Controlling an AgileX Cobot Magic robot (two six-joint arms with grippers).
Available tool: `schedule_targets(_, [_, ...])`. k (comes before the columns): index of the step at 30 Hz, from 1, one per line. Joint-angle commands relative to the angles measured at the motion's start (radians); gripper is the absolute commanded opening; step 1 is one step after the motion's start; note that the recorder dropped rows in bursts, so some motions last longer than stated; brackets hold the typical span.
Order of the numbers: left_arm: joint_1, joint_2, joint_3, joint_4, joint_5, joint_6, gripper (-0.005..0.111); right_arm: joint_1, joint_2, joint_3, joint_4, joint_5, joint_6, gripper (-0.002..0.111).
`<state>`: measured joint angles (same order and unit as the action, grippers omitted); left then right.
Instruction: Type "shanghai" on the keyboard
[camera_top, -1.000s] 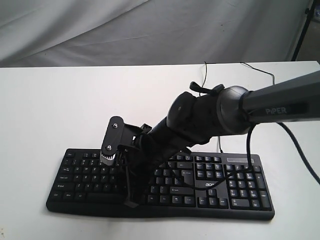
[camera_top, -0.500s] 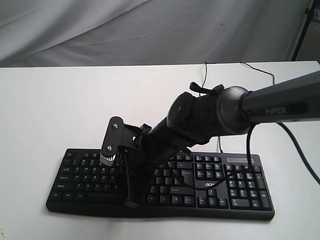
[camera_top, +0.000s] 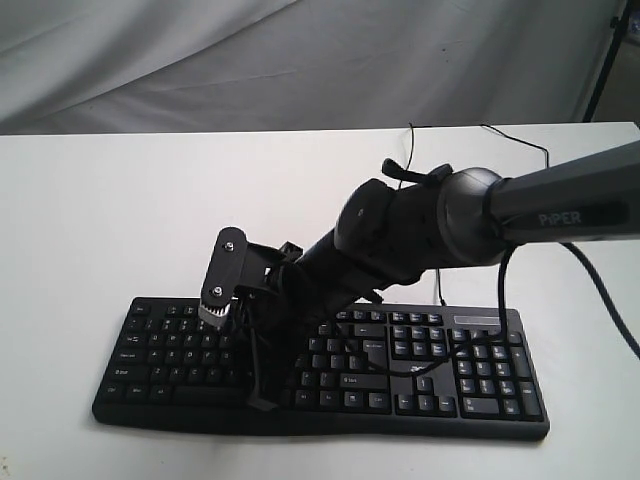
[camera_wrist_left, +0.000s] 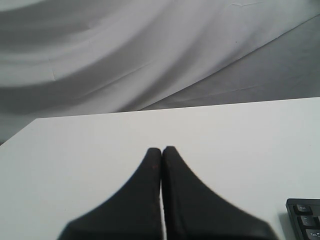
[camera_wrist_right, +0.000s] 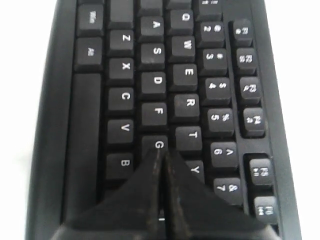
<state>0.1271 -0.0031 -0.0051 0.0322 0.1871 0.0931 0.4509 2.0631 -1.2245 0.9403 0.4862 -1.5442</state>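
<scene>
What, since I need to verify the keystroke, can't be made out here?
Right wrist view: the right claw hides the keys beyond G; contact can't be told.
Exterior view: the arm hides the keyboard's middle; legends too small.
Left wrist view: the edge cuts off all but a keyboard corner.
</scene>
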Motion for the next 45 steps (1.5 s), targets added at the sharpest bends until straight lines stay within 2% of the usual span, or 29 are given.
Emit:
schedule_targets(1, [-0.004, 0.003, 0.005, -0.001, -0.004, -0.003, 0.001, -0.005, -0.043, 0.007, 0.001, -0.004, -0.003, 0.0])
schedule_targets(13, [-0.004, 0.003, 0.005, -0.001, -0.004, -0.003, 0.001, 0.023, -0.039, 0.007, 0.076, -0.057, 0.004, 0.0])
schedule_targets(30, [-0.004, 0.003, 0.005, -0.001, -0.004, -0.003, 0.001, 0.101, 0.096, -0.209, 0.07, -0.033, 0.088, 0.0])
schedule_targets(37, [-0.004, 0.003, 0.005, -0.001, -0.004, -0.003, 0.001, 0.144, 0.096, -0.209, 0.065, -0.126, 0.08, 0.0])
schedule_targets(45, [-0.004, 0.003, 0.005, -0.001, -0.004, -0.003, 0.001, 0.152, 0.142, -0.268, 0.065, -0.092, 0.096, 0.0])
